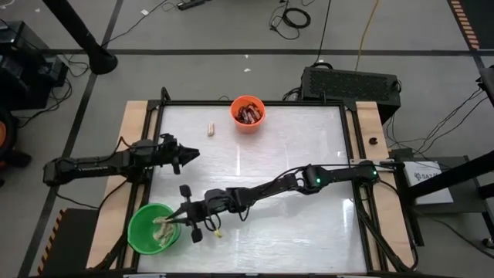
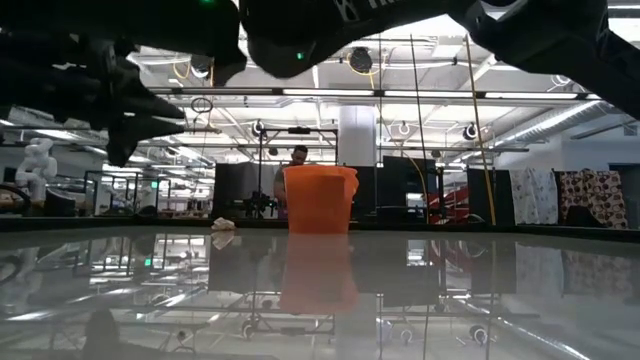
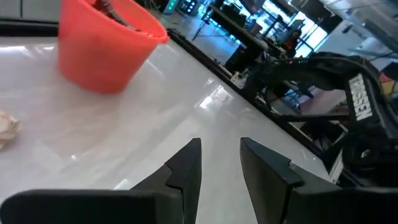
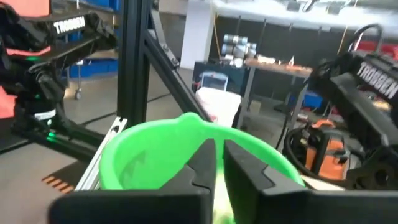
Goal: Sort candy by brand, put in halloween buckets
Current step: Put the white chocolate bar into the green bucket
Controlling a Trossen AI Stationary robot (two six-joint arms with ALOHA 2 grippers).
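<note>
Right claw (image 1: 185, 218) over near-left bucket (image 1: 140, 234); other bucket (image 1: 248, 122) far centre.

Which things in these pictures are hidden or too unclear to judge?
- Inside of the green bucket: in the right wrist view the right claw stands in front of it; from above, its pale contents blur together.
- Whether the right claw holds a candy: not visible in any view.
- Brand of the lone pale candy: too small in the high view, cut by the edge in the left wrist view.
- Count of candies in the orange bucket: too small.

Orange bucket (image 1: 248, 113), green bucket (image 1: 151, 228), cream candy (image 1: 210, 129), glossy white table (image 1: 309, 154).
</note>
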